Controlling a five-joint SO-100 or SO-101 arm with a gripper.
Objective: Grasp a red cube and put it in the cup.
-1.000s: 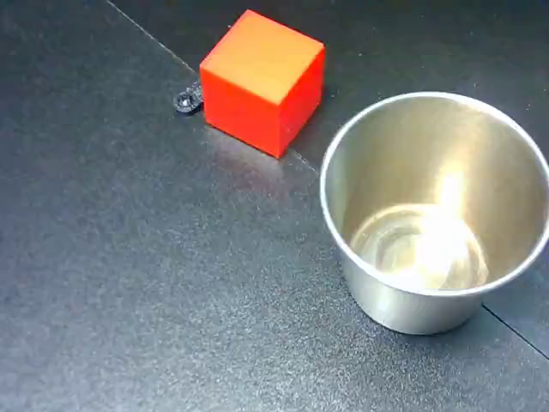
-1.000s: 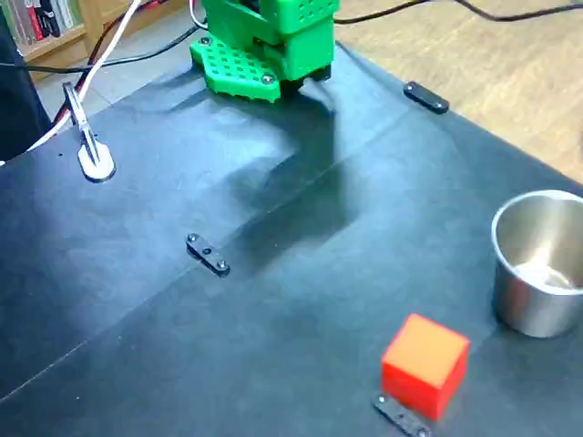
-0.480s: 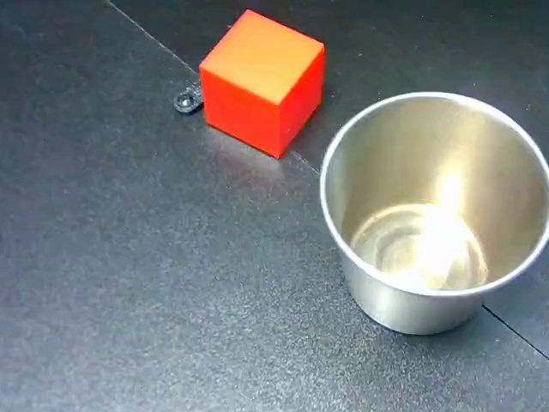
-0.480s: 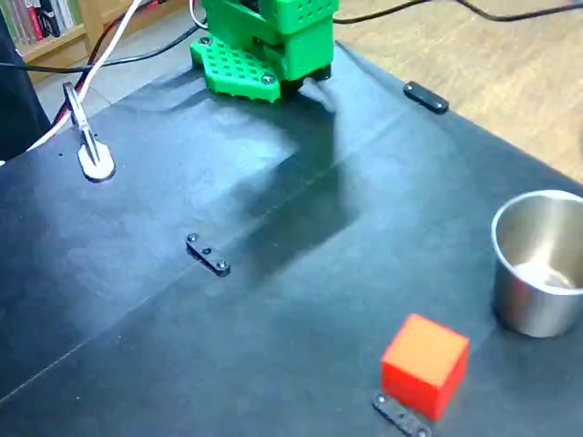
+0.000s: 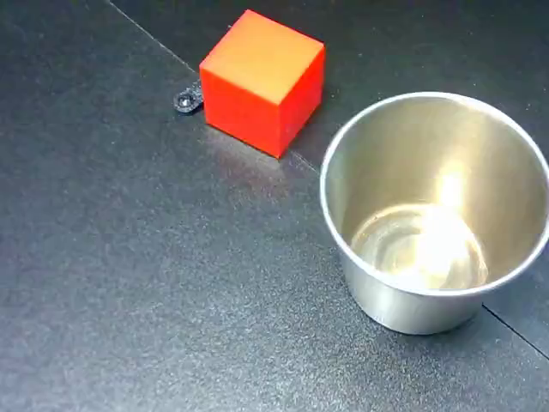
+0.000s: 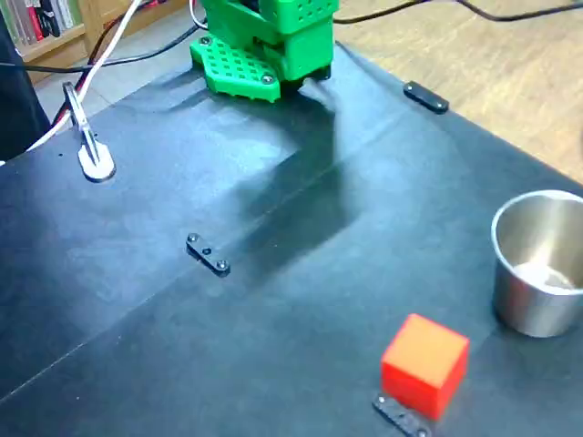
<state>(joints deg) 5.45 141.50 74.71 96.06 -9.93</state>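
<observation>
While lit from above, red cube (image 5: 262, 79) shows orange top, matte, sharp-edged | sits on dark worktop (image 5: 129, 283) near upright, empty silver cup (image 5: 433, 215), not touching | jaws out of view, state unknown

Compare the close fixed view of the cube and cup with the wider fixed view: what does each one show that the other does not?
The close view shows more of the cup's empty, reflective inside. Only the wider view shows the green arm base, a white clamp, cables, the wooden floor and two more black brackets. Both fixed views show the red cube on the black table, apart from the cup, touching a small black bracket. No claw appears in either.
</observation>
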